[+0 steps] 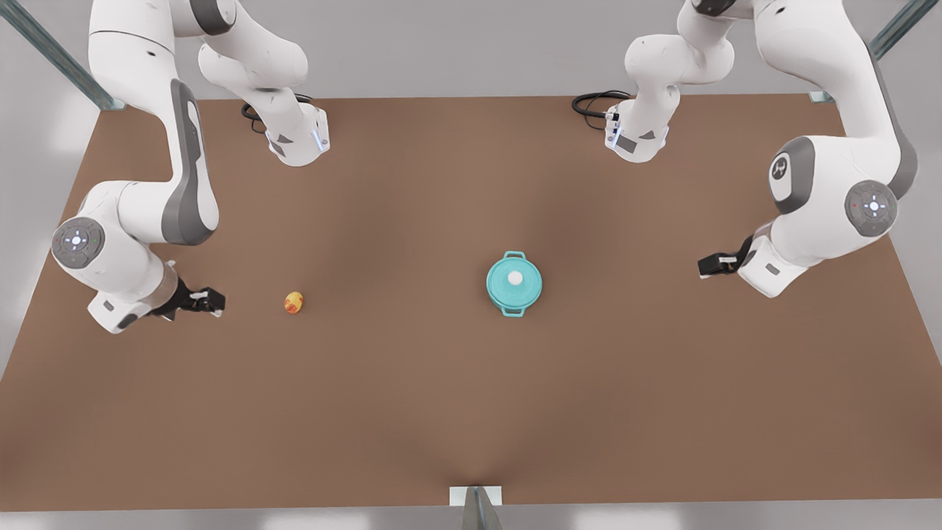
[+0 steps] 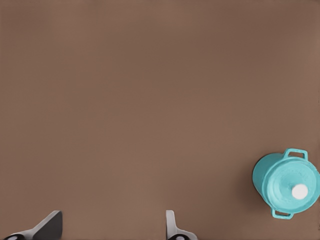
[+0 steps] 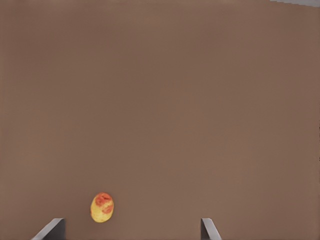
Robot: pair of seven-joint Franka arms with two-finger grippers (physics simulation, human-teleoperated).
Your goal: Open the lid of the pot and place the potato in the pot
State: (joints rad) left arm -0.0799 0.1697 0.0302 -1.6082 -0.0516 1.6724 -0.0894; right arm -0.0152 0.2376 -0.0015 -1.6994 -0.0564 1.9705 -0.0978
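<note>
1. Lid (image 1: 514,283) sits on pot (image 1: 514,309), mid worktop (image 1: 441,405); take its small white knob (image 1: 514,277), rigid, probably light.
2. Potato (image 1: 294,302) looks tiny, round, likely to roll; pinch across the middle.
3. Right gripper (image 1: 210,300) is just beside the potato and left gripper (image 1: 712,265) well off the pot; both have jaws open, empty.

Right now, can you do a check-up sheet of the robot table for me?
Surface: brown table, flat.
Job's things: pot lid sits closed on the pot; potato lies on the table, apart from the pot.
Clutter: nothing seen.
Grippers: right gripper open, beside the potato, holding nothing; left gripper open, on the pot's side, well short of it.
Cables: black cables coiled by the arm bases.
Surroundings: grey walls, metal struts at the corners.
</note>
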